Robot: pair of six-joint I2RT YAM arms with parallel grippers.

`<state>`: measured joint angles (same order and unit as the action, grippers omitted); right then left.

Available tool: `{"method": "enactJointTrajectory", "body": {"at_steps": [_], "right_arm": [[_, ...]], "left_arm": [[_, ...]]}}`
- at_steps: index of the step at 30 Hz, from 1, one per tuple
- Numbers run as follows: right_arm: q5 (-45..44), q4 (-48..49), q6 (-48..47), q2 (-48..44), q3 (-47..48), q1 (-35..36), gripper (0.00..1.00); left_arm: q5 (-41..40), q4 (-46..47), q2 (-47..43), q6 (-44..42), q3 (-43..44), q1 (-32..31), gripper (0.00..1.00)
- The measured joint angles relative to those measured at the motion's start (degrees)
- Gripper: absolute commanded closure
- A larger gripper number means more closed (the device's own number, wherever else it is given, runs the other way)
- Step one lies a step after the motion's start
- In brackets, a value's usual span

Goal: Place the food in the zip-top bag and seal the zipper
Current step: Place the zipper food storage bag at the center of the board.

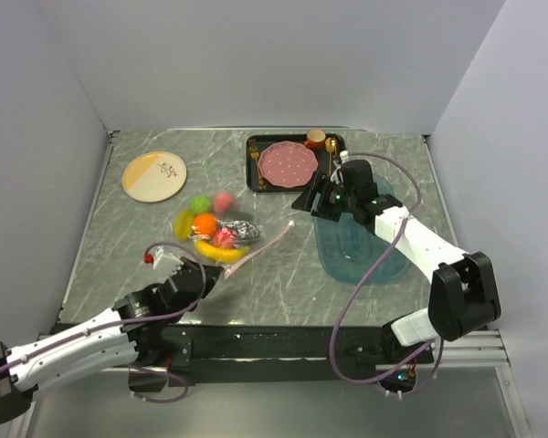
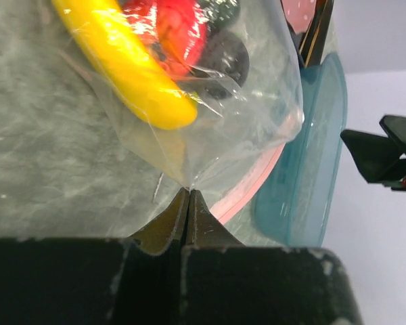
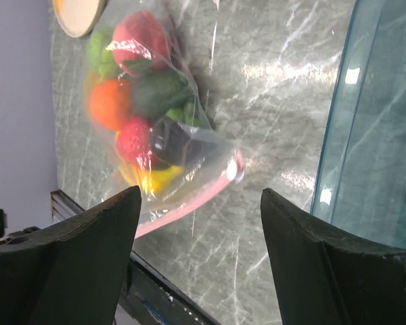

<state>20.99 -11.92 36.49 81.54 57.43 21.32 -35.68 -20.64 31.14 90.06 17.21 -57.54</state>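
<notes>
A: What is in what?

B: The clear bag (image 3: 213,145) lies on the table (image 1: 283,274), its near mouth corner held up by the left gripper. Under its film are a banana (image 2: 122,68), a strawberry (image 3: 132,139), an orange (image 3: 108,105), a peach (image 3: 139,40) and a dark piece (image 2: 223,57). The lime (image 3: 100,51) sits at the far end, and I cannot tell whether it is inside. The black tray (image 1: 274,137) at the back carries a pink plate (image 1: 288,164), a small cup (image 1: 316,139) and gold cutlery (image 1: 331,146). The blue tray (image 1: 342,255) holds nothing.

A: And the setting?

B: A grey marbled top with pale walls (image 1: 256,55) on three sides. A tan plate (image 1: 153,175) lies far left.

A: How does the bag lie?

B: Its pink zipper (image 1: 265,245) runs diagonally from near left to far right. The mouth faces the blue tray and the closed end faces the tan plate. Whether it is sealed, I cannot tell.

A: The grippers?

B: The left gripper (image 2: 188,203) has its fingers pressed together on the bag's film, just beside the near end of the zipper. The right gripper (image 3: 199,196) hangs above the table between the bag and the blue tray, fingers wide apart and holding nothing.
</notes>
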Motion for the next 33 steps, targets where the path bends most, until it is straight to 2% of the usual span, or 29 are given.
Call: {"method": "enactJointTrajectory", "body": {"at_steps": [9,15,17,22,24,27,30,31,33], "right_arm": [[-2.75,-3.58,-0.9,-1.81,-0.24,0.0,0.22],[-5.99,-6.21,-1.79,-4.2,-0.24,-2.16,0.22],[-6.97,-6.97,-2.32,-5.11,-0.24,-4.44,0.22],[-9.22,-8.59,-4.17,-7.5,-0.24,-9.57,0.22],[-9.7,-8.94,-4.98,-8.52,-0.37,-11.34,0.22],[-9.79,-9.6,-6.01,-9.42,-0.52,-13.6,0.21],[-9.79,-10.19,-6.91,-10.01,-0.96,-15.72,0.21],[-9.77,-10.14,-7.15,-10.21,-1.27,-16.22,0.21],[-9.75,-10.54,-7.61,-10.69,-1.97,-17.22,0.21]], "left_arm": [[6.1,8.66,18.08,-11.82,8.7,-0.04,0.99],[8.72,11.82,25.68,-18.69,14.19,-0.9,0.98],[9.14,11.85,27.06,-20.55,15.65,-0.94,0.86],[10.16,11.74,27.78,-24.65,18.16,-1.03,0.69],[10.45,11.63,27.76,-26.16,19.06,-1.05,0.71],[10.51,10.97,27.69,-28.02,20.63,-1.05,0.59],[10.6,10.21,27.34,-29.55,21.75,-1.05,0.43],[10.6,9.92,27.15,-29.86,21.94,-1.05,0.31],[10.54,9.55,26.64,-30.82,22.08,-1.05,0.14]]}}
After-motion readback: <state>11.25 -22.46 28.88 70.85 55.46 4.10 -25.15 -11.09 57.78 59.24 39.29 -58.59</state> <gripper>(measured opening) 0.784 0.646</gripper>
